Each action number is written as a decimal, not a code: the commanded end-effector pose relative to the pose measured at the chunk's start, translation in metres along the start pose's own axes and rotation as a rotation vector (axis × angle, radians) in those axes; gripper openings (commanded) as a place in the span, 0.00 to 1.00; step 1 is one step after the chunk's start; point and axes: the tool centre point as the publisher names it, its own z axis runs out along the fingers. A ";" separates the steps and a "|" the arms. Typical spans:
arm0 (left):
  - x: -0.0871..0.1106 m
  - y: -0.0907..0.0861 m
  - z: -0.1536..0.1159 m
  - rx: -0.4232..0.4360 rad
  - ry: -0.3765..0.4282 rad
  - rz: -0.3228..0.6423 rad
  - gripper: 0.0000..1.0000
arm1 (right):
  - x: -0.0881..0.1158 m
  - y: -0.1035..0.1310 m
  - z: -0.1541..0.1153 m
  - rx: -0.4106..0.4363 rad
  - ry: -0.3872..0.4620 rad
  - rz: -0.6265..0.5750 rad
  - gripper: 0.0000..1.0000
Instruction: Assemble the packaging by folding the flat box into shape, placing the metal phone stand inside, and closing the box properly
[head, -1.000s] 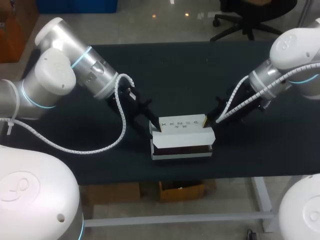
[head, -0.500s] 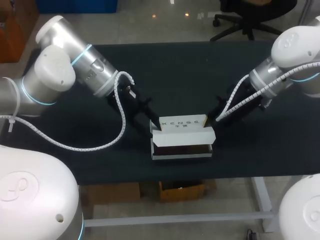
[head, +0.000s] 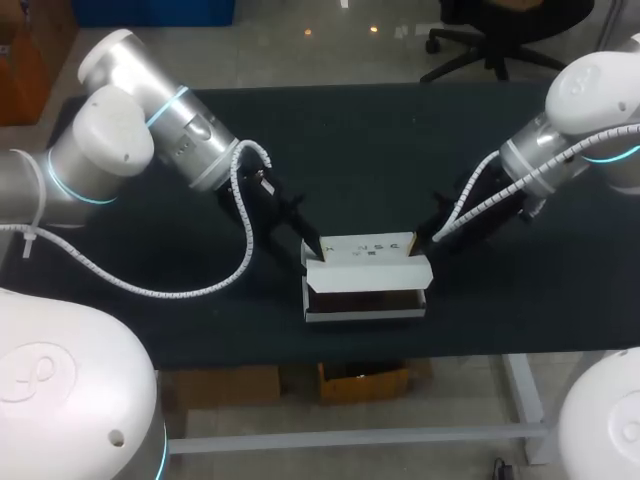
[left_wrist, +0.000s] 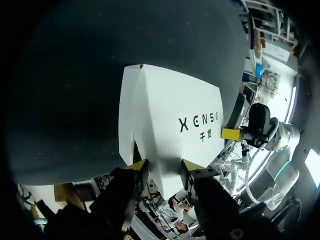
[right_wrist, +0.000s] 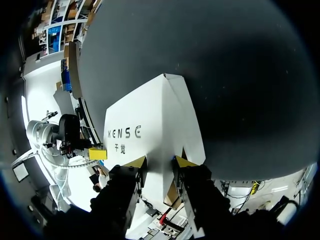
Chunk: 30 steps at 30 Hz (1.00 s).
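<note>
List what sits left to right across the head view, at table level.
left arm → left end effector → box → right end effector → right arm

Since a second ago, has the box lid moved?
Yes, slightly: the box lid has lifted away from the box base, which stayed put.

The white cardboard box carries black lettering and shows a dark inside; the table cloth is plain black.
</note>
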 end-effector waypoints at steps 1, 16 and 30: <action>0.008 -0.002 0.003 -0.017 -0.005 -0.002 0.41 | 0.007 -0.002 0.001 0.010 -0.002 0.000 0.31; 0.012 -0.001 0.002 -0.072 0.012 -0.026 0.42 | 0.007 -0.003 0.002 0.047 0.007 0.022 0.31; 0.015 -0.001 -0.001 -0.096 0.017 -0.042 0.44 | 0.009 -0.003 0.004 0.068 0.009 0.037 0.32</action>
